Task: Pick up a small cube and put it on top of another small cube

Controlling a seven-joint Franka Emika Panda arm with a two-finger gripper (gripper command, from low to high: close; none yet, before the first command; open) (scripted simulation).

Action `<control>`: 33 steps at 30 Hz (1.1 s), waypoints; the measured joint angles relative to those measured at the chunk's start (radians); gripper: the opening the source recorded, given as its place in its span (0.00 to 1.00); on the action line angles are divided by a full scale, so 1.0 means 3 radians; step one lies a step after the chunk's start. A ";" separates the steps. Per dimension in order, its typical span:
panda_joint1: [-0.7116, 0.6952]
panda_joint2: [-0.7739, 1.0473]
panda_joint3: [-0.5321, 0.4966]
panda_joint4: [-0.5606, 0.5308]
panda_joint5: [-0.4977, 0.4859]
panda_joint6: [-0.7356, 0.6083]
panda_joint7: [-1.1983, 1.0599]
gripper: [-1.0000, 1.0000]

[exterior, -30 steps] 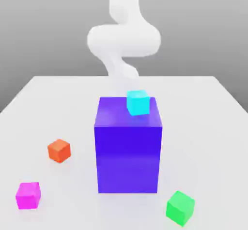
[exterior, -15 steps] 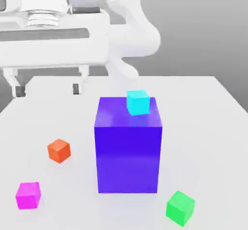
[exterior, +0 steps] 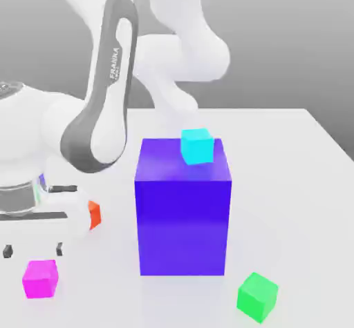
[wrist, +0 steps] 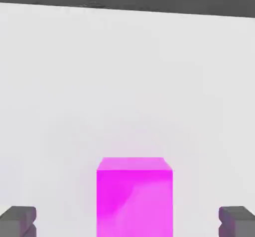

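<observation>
The white table [exterior: 304, 181] looks smooth and matt, faintly mirroring the blocks. The magenta cube [exterior: 40, 278] is plain and glossy, like the big purple-blue block [exterior: 182, 223], whose front catches a soft sheen. The arm [exterior: 104, 112] has a smooth white plastic-looking shell with grey trim.

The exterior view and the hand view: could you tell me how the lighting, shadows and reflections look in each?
Exterior view: soft, even light, with only faint shadows under the green cube and the magenta cube, and a pale sheen on the purple block. Hand view: the magenta cube casts a pink glow on the white table, between the open tool fingertips.
</observation>
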 joint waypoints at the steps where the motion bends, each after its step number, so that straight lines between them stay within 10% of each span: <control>1: -0.0077 0.0121 0.0093 0.0029 0.0085 0.0089 -0.0067 0.50; 2: -0.0138 0.0229 0.0170 0.0055 0.0167 0.0167 -0.0131 0.00; 14: 0.0126 -0.0257 -0.0104 -0.0070 -0.0239 -0.0189 0.0197 0.00; 30: 0.1755 -0.0511 0.0862 -0.0197 -0.0992 -0.0214 0.1621 0.00; 31: 0.1772 -0.0398 0.0884 -0.0187 -0.0986 -0.0109 0.1629 1.00; 33: 0.1772 -0.0398 0.0884 -0.0187 -0.0986 -0.0109 0.1629 1.00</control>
